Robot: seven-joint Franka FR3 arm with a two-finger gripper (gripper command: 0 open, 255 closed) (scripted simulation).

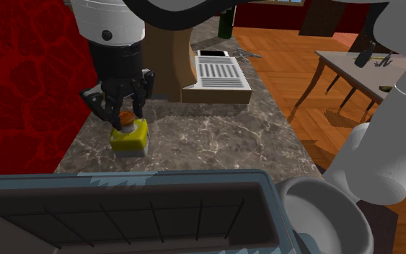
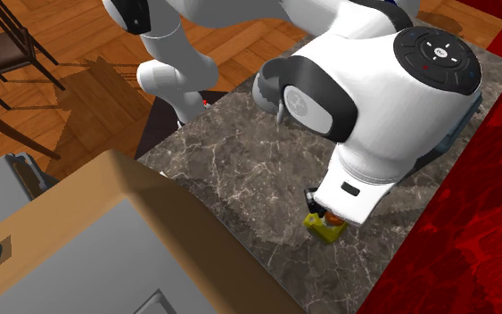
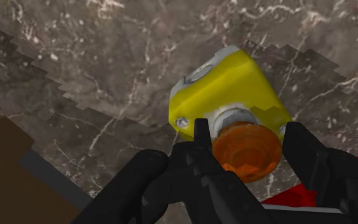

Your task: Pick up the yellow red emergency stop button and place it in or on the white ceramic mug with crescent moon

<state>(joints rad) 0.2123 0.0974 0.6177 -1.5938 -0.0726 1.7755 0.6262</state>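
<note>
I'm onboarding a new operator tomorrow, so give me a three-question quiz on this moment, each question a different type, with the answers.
1. True or false: the yellow box stands on the wooden floor.
2. Where is the gripper? A) above the white slatted unit; B) down at the box's orange-red button cap; C) over the chair.
3. Fill in: the wall beside the counter is ____.
Key: 1 false, it stands on the dark marbled counter. 2 B. 3 red.
</note>
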